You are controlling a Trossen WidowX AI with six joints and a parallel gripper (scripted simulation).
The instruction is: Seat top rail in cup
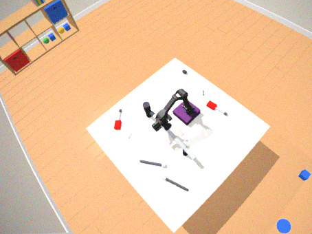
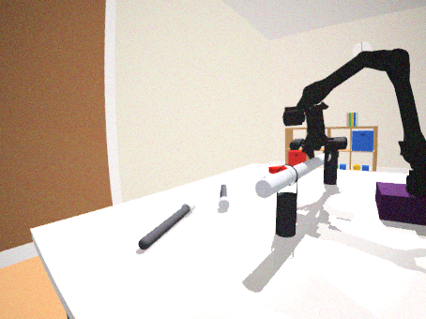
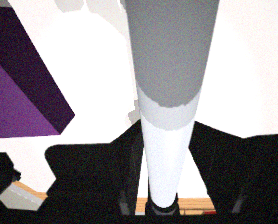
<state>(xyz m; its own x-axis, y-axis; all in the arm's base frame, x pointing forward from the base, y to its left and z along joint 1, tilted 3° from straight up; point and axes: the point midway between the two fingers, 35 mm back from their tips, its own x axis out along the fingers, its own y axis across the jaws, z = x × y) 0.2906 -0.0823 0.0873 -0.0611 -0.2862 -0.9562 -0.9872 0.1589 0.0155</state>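
Observation:
The pale grey-white rail (image 1: 185, 149) (image 2: 277, 182) (image 3: 164, 155) slants above the table, its near end raised and passed through the thin loop (image 2: 296, 174) over the short black post (image 2: 286, 214) (image 1: 185, 152). My gripper (image 1: 167, 125) (image 2: 315, 152) (image 3: 167, 192) is shut on the rail toward its far end, close to the big black post (image 1: 147, 110) (image 2: 330, 167). In the wrist view the rail's far end meets the dark round cup (image 3: 162, 211). How deep it sits in there cannot be told. The brace band cannot be made out separately.
The purple base block (image 1: 186, 113) (image 2: 399, 203) (image 3: 30, 107) carries the arm. Two dark bars (image 1: 151, 162) (image 1: 176, 184) with pale ends lie on the white table (image 1: 172, 210). Red pieces (image 1: 117, 124) (image 1: 212, 105) with thin rods lie to either side. A shelf (image 1: 38, 28) stands beyond.

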